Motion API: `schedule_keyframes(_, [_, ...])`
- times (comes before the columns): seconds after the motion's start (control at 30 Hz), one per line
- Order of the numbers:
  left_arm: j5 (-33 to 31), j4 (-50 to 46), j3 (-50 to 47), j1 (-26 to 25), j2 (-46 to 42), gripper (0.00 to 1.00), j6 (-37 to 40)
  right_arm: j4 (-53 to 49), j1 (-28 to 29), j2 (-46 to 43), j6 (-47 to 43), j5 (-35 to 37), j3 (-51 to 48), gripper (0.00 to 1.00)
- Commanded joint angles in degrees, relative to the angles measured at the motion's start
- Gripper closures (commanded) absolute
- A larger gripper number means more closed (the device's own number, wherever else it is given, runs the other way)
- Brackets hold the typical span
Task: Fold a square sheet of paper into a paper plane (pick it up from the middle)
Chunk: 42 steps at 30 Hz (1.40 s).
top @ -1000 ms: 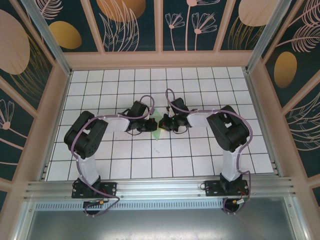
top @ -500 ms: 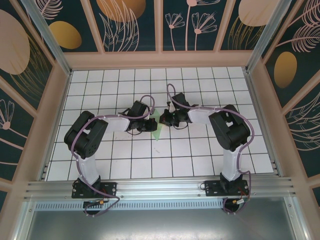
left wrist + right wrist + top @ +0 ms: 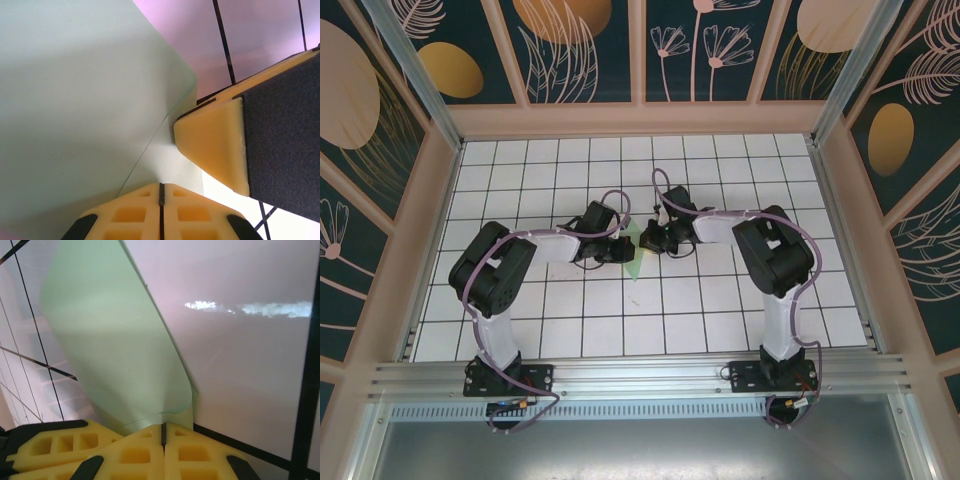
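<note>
**A:** Over the last second the right hand has crept a little away from the arm bases and toward the far wall. The left hand sits where it was.

**B:** And the paper sheet?

**A:** Pale green, plain and thin. From above it shows as a narrow sliver between the two hands, with its point toward the near edge. In the wrist views it has a long straight fold line and a flap that curls softly at a rounded corner.

**B:** Who holds it?

**A:** Neither. Each hand's yellow fingers are pressed together, with the paper under the fingertips. The two hands are just beside each other.

**B:** Room to move?

**A:** The sheet is near the middle of the white gridded worktop, well apart from the wooden side walls, with bare tiles all round.

**B:** Any other change?

**A:** No, the sheet stays in much the same spot between the hands.
</note>
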Motion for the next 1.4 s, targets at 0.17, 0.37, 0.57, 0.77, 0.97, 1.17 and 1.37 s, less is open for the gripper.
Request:
schedule_keyframes(0.17, [-5.8, -6.3, -1.5, 0.1, 3.9, 0.91, 2.5, -5.3, -3.2, 3.3, -1.6, 6.3, 5.5, 0.94])
schedule_keyframes(0.37, [-6.0, -6.5, -1.5, 0.1, 4.0, 0.91, 2.3, -5.6, -3.7, 6.1, -2.2, 4.5, 7.8, 0.94])
schedule_keyframes(0.57, [-5.9, -6.5, -1.1, 0.1, 3.9, 0.91, 2.1, -8.7, -3.9, 5.4, -3.3, 7.1, 10.9, 0.94])
schedule_keyframes(0.77, [-6.0, -6.2, -1.5, 0.1, 3.6, 0.9, 1.4, -8.2, -3.1, -0.3, -4.3, 5.9, 10.0, 0.96])
schedule_keyframes(0.97, [-5.3, -5.3, -1.6, 0.1, 3.3, 0.9, 0.6, -0.6, -1.4, -4.8, 0.1, 1.2, 1.6, 0.98])
schedule_keyframes(1.17, [-4.7, -5.0, -1.4, 0.1, 3.4, 0.9, 0.4, 0.8, -0.2, -2.2, 1.6, 1.7, 0.5, 0.98])
schedule_keyframes(1.37, [-4.8, -5.3, -1.5, 0.1, 3.5, 0.9, 0.6, 0.2, -0.1, 1.7, 1.6, 1.7, 1.2, 0.98])
